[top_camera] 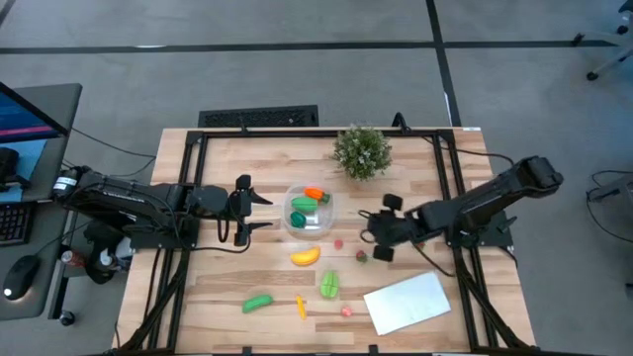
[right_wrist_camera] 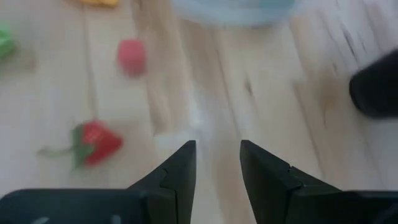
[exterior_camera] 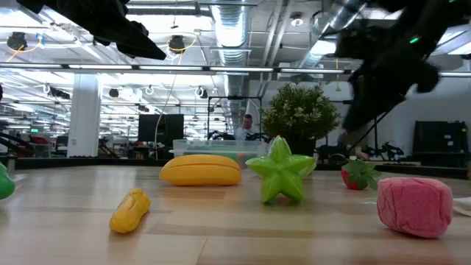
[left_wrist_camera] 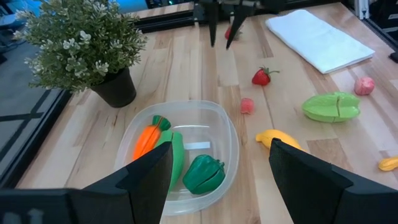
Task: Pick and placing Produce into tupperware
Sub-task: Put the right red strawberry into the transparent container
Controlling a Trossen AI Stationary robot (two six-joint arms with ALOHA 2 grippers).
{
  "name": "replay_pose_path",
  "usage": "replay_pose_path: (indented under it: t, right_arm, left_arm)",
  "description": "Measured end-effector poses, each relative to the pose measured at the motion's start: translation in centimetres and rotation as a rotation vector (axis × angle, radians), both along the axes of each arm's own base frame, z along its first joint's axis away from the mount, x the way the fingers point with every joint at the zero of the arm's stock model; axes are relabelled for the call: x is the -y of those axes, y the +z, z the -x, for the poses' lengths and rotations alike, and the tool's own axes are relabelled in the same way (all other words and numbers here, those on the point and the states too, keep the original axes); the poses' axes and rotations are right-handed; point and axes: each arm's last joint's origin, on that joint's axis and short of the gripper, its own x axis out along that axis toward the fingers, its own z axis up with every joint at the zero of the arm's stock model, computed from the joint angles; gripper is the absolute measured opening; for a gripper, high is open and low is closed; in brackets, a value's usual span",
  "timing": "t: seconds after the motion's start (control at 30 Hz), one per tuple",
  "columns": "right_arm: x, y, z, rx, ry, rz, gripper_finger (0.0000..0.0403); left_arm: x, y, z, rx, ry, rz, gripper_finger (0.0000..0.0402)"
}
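Tupperware [top_camera: 309, 212], clear and round-cornered, holds glossy carrot [left_wrist_camera: 145, 138] and pepper [left_wrist_camera: 203, 173]; left hand [top_camera: 248, 209] spread, right hand [top_camera: 373, 236] partly open, empty.

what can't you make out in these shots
- Tupperware, low view: mostly behind the banana and green star fruit; contents unseen.
- Green piece, low view: cut off by the picture's edge.
- Strawberry, right wrist view: blurred.
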Motion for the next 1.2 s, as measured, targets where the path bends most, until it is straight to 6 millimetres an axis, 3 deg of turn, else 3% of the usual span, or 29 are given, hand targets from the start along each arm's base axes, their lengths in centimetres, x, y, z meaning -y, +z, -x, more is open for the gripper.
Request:
replay_pose_path:
  t: [0.27, 0.5, 0.67, 1.03, 1.2]
  right_arm:
    - [-1.9, 1.7, 4.8, -0.076, -0.105, -0.101, 0.0118]
    - [-1.4, 2.4, 7.6, -0.203, -0.251, -0.206, 0.0118]
    - [-0.7, 3.0, 8.1, -0.223, -0.321, -0.274, 0.0133]
    - [0.3, 2.6, 7.7, -0.29, -0.48, -0.368, 0.0232]
    - [0.5, 2.3, 7.7, -0.326, -0.577, -0.376, 0.0251]
  left_arm:
    - [0.0, 0.0, 0.0, 0.002, 0.007, 0.014, 0.0256]
    - [0.0, 0.0, 0.0, 0.002, 0.014, 0.027, 0.0256]
    - [0.0, 0.0, 0.0, 0.004, 0.025, 0.048, 0.0256]
    - [0.0, 0.0, 0.0, 0.007, 0.043, 0.084, 0.0256]
    - [0.0, 0.0, 0.0, 0.008, 0.047, 0.094, 0.0256]
